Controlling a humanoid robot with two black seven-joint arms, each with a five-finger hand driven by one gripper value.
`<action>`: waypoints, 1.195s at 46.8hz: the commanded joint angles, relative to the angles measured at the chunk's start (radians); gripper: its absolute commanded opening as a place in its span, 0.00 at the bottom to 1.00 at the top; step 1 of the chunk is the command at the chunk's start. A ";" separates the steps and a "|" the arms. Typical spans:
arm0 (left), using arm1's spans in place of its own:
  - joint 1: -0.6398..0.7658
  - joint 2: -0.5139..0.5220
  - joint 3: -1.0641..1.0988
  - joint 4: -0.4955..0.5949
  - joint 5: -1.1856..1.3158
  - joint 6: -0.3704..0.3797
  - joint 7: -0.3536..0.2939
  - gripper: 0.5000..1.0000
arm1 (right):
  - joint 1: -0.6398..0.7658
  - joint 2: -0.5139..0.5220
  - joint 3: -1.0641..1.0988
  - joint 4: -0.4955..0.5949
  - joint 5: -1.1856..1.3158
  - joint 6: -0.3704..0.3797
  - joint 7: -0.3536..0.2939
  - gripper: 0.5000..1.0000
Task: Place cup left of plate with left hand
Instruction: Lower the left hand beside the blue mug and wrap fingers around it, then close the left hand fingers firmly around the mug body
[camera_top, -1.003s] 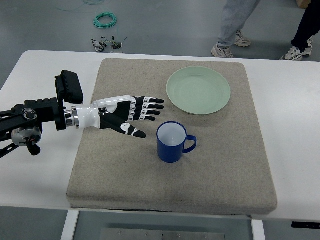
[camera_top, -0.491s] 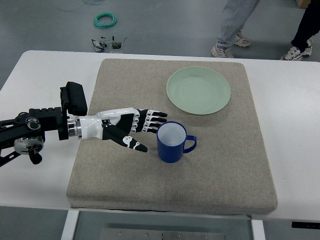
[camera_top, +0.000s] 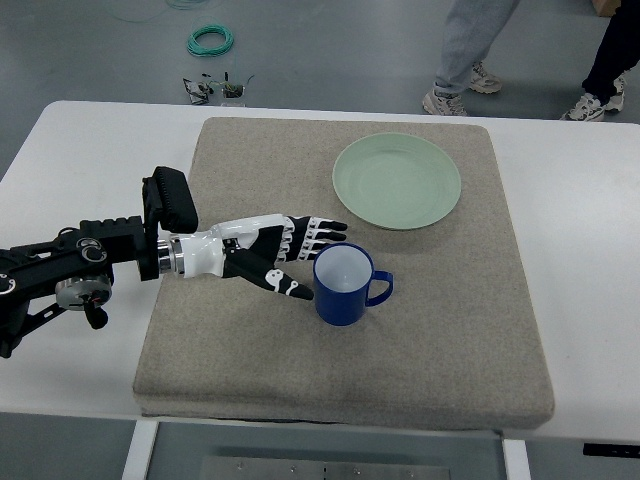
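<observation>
The left robot hand (camera_top: 275, 258), black and white with jointed fingers, reaches in from the left with its fingers spread and extended; it holds nothing. Its fingertips (camera_top: 335, 227) lie just beside the upper left rim of the blue cylindrical mug with a side handle (camera_top: 343, 284), and the thumb tip sits close to the mug's left wall; contact cannot be confirmed from this angle. The mug stands upright on the grey-beige felt mat (camera_top: 250, 360), below and slightly left of the round pale green plate (camera_top: 397, 182) and apart from it, with its handle pointing right, away from the hand. The mat covers most of the white counter (camera_top: 590, 260). Risk assessment: the grasp is not yet closed, so a push from the extended fingers against the rim could slide or tip the mug to the right before the thumb and fingers wrap it. A closure high on the rim rather than around the body would likely give a weak hold, and the mug could rotate or drop during transfer. The target zone left of the plate is bare mat; a low carry could drag the mug base on the felt or clip the plate edge. Contents: the mug interior appears empty; the plate carries nothing. The right robot hand is not visible.
</observation>
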 joint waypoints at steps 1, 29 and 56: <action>-0.001 -0.016 0.005 0.005 0.000 0.001 0.003 0.99 | 0.000 0.000 0.000 0.001 0.000 0.000 0.000 0.87; -0.008 -0.074 0.015 0.060 0.002 0.000 0.011 0.99 | 0.000 0.000 0.000 0.000 0.000 0.000 -0.001 0.87; -0.011 -0.132 0.017 0.098 0.003 0.001 0.012 0.89 | 0.000 0.000 0.000 0.000 0.000 0.000 -0.001 0.87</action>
